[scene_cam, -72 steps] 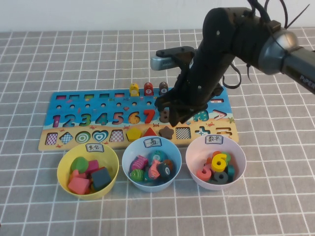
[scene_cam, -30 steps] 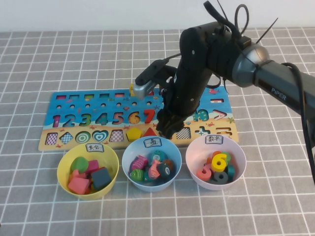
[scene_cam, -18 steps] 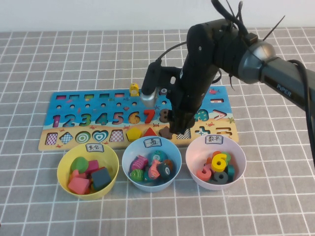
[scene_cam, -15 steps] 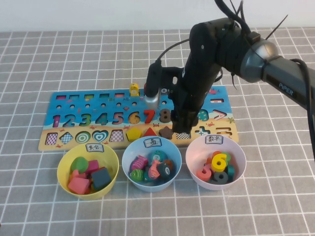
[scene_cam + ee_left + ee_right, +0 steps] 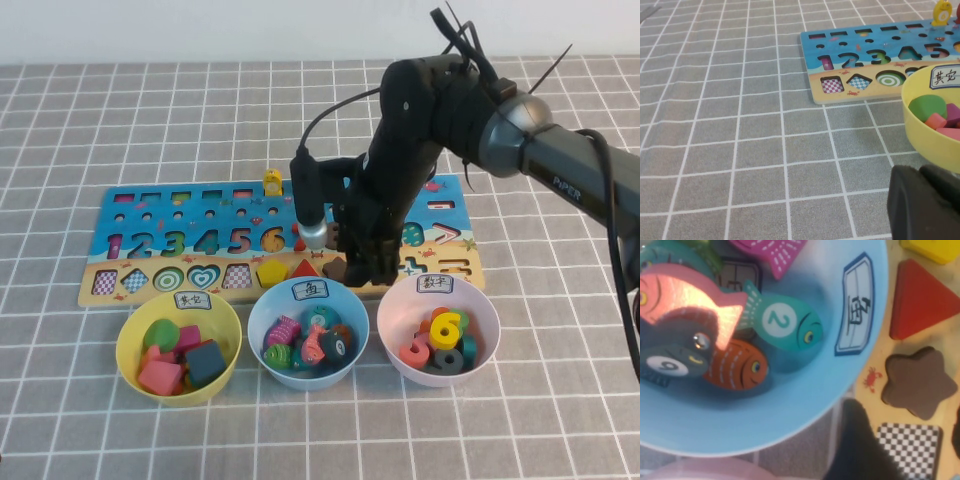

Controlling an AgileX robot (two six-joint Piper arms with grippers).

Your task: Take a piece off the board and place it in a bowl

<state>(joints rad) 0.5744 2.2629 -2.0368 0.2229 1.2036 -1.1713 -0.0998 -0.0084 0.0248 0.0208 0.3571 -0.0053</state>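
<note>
Right claw (image 5: pixel 362 272) hangs spread and empty over the board's (image 5: pixel 150 290) sandy strip beside the star piece (image 5: pixel 916 381) seated in its cut-out, so I fear clipping the red triangle (image 5: pixel 920 299) or blue bowl's rim (image 5: pixel 262 303); left claw (image 5: pixel 922 207) parked by yellow bowl (image 5: pixel 130 330), fingers unreadable.

- Board (image 5: pixel 190 215) lies on table (image 5: pixel 100 420), behind three bowls in a row.
- Bowl (image 5: pixel 178 345) leftmost.
- Piece (image 5: pixel 917 382) seated in board, seemingly beside right gripper (image 5: pixel 362 268).
- Left gripper (image 5: pixel 925 205) near bowl.
</note>
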